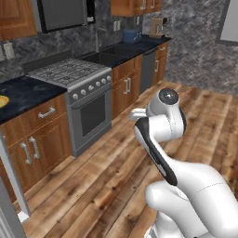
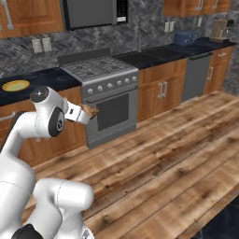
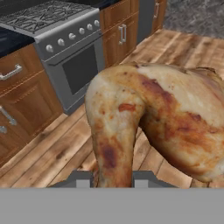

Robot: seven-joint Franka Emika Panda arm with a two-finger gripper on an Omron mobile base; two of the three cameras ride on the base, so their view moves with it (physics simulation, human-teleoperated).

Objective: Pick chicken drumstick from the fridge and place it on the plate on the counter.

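The golden-brown chicken drumstick [image 3: 148, 118] looms large in the hand view, its narrow end down between my gripper's [image 3: 111, 180] two dark tips, which are shut on it. From the right base view the gripper [image 2: 87, 111] holds the drumstick [image 2: 93, 110] in the air in front of the stove, level with the oven door's top. The plate [image 2: 15, 85], yellow-rimmed, lies on the black counter [image 2: 51, 77] to the left of the stove, well left of the gripper; its edge [image 1: 2, 101] also peeks in at the left border. A light-grey edge of the fridge [image 1: 10, 179] stands at the lower left.
The grey gas stove [image 2: 100, 70] with its oven sits between counter sections. Wooden cabinets with silver handles [image 1: 39, 135] run below. A sink [image 2: 140, 57], a dishwasher [image 2: 196, 74], a blue pot [image 2: 185, 37] and a coffee maker lie farther right. Wooden floor [image 2: 163, 154] spreads open to the right.
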